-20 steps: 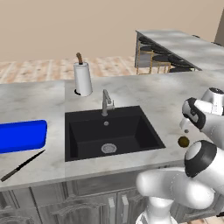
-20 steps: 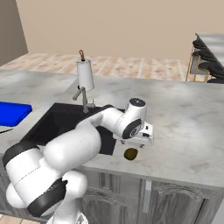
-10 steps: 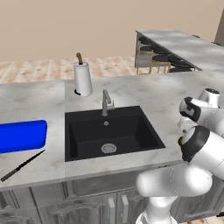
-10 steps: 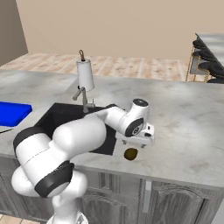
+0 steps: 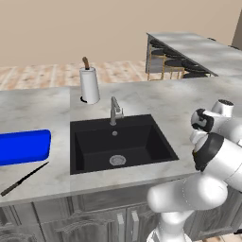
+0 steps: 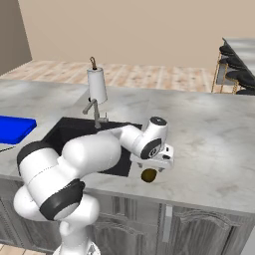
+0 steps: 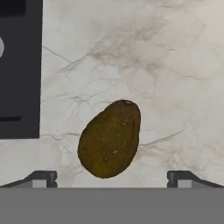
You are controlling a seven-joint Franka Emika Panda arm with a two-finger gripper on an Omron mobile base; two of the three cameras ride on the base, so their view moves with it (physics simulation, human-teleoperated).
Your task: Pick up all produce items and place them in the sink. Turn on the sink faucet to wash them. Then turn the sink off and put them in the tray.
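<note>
One brown produce item [image 7: 110,139] lies between the open claw [image 7: 112,178] tips.

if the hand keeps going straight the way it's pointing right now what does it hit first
Most likely the brown produce item on the counter. The open hand points down at it, with the item between the two fingertips. How far above it the hand hangs is unclear.

Tray [image 5: 23,146] cut off by the left picture edge. Produce item [image 6: 149,175] partly hidden beneath the hand. Sink [image 7: 19,70] cropped in hand view.
</note>
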